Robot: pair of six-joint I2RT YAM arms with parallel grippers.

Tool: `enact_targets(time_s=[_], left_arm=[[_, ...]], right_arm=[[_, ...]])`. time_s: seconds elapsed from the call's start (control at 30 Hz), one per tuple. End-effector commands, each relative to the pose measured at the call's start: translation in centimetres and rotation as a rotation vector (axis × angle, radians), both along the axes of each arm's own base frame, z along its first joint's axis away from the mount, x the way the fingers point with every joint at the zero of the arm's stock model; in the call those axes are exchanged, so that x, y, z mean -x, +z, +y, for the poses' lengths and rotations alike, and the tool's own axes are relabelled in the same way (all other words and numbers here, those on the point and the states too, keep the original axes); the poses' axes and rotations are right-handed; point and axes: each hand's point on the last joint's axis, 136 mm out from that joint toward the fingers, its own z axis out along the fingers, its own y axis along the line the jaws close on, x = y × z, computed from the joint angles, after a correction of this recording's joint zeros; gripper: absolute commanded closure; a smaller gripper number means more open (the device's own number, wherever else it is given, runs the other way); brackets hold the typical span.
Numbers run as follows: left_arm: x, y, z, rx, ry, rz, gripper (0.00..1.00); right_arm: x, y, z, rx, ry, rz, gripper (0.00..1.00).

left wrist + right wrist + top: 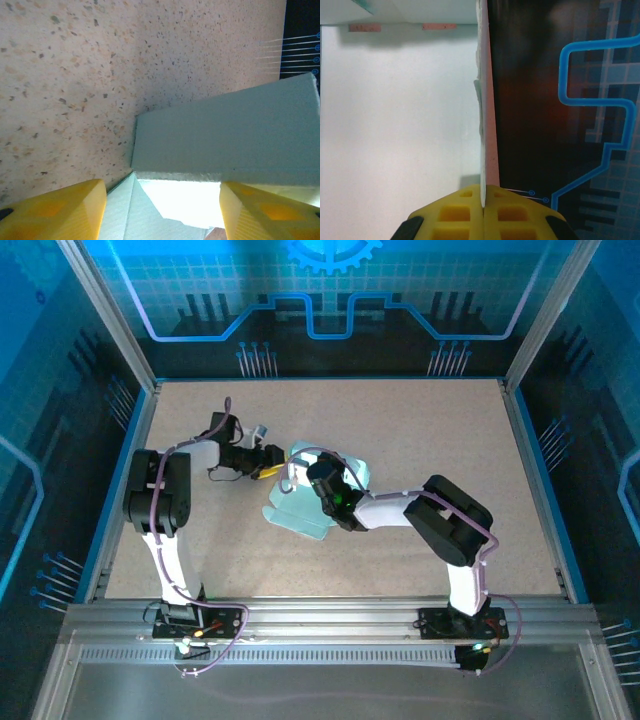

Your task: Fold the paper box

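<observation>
Paper box sits at the middle of the tabletop. Your right end effector is clamped on one card wall. Your left end effector has its fingers apart, astride a flap corner. Right wrist covers the box's centre from above.

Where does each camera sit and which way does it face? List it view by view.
Top external: above and behind the arms, looking down on the table; both arms show, left hand and right hand at the box.
Left wrist: on the left arm, looking past its open yellow fingers at the box and table.
Right wrist: on the right arm, looking along its shut fingers, which pinch a box panel seen edge-on.
Shared: all three see the box.
</observation>
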Motion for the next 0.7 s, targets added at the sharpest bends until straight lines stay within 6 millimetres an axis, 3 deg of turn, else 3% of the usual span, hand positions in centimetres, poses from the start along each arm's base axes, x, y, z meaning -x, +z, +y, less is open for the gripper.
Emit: enact_targets(time_s=[0.0, 0.67], left_arm=[[-0.1, 1.2, -1.0, 0.007, -0.042, -0.055, 0.37], [1.4, 1.5, -1.2, 0.000, -0.075, -0.086, 0.25]], right_arm=[[-0.1, 0.7, 0.4, -0.026, 0.019, 0.022, 1.00], [0.1, -0.3, 0.2, -0.039, 0.007, 0.101, 1.00]])
